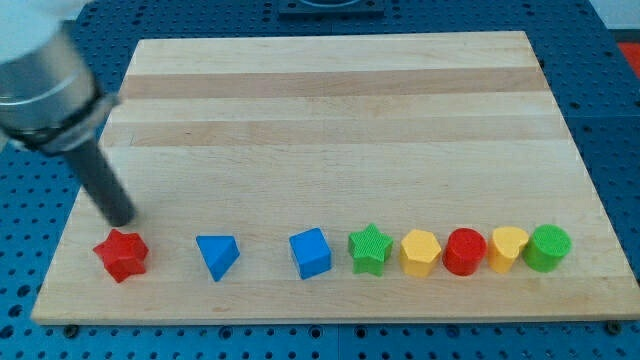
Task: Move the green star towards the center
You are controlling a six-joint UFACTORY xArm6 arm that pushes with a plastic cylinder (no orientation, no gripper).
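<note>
The green star (pixel 369 248) lies in a row of blocks near the board's bottom edge, right of the view's middle. It sits between the blue cube (pixel 311 253) on its left and the yellow hexagon (pixel 420 252) on its right, close to both. My tip (pixel 122 218) is far to the view's left, just above the red star (pixel 122 255). It is well apart from the green star.
A blue triangle (pixel 218 256) lies between the red star and the blue cube. Right of the yellow hexagon stand a red cylinder (pixel 464 251), a yellow block (pixel 508 248) and a green cylinder (pixel 548 247). The wooden board (pixel 330 100) sits on a blue perforated table.
</note>
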